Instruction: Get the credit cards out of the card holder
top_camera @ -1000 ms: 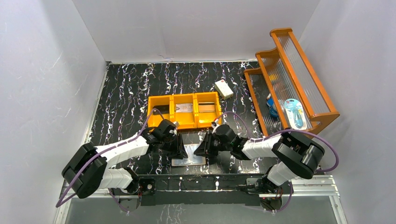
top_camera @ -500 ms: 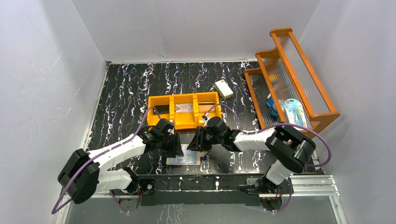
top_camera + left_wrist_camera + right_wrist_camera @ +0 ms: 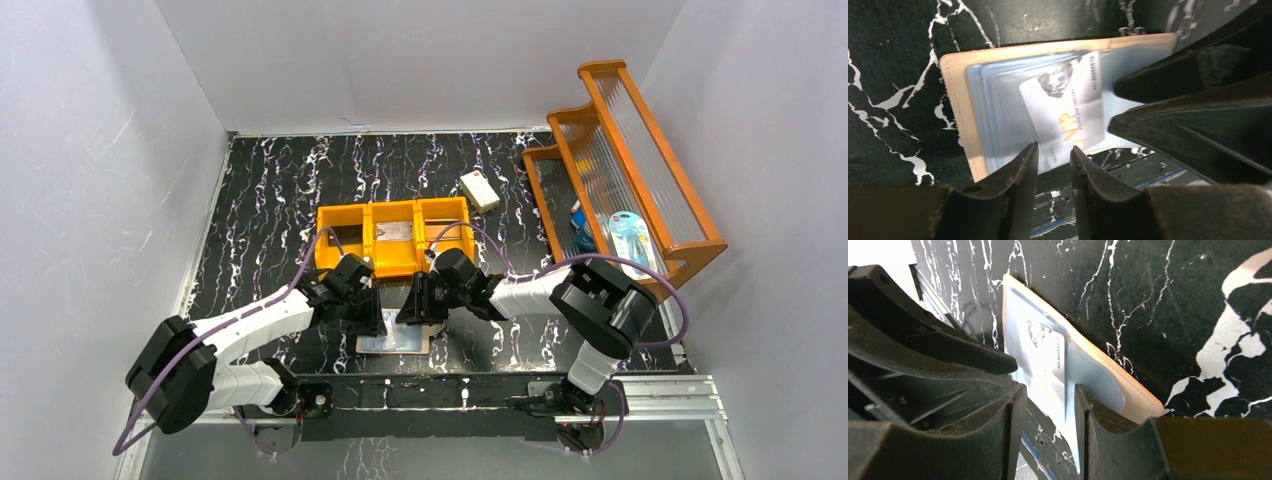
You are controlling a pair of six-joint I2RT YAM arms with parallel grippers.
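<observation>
Card holder: the flat peach-pink bifold card holder with pale blue glossy pockets (image 3: 395, 343) lies open on the black, white-veined counter (image 3: 270, 190), at lower centre of the top view, close to the counter's near edge
Card: a silver-grey rectangular credit card (image 3: 1068, 117) sits askew in the middle of the left wrist view, partly out of a pocket
Left tool: the black two-finger left tool (image 3: 1054, 155) has its fingers a narrow gap apart at the bottom of the frame, with the card's lower edge at that gap; no pinch shows
Right tool: the black right tool (image 3: 1048, 400) is also slightly spread, over the pocket's edge, and holds nothing visible
Risk, crowding: both tools work almost against each other over one small holder, so they may collide
Risk, dragging: nothing clearly pins the holder, so a pull may slide it whole, perhaps off the near edge
Risk, grip: closing may catch pocket film along with the card, or the thin card may slip free
</observation>
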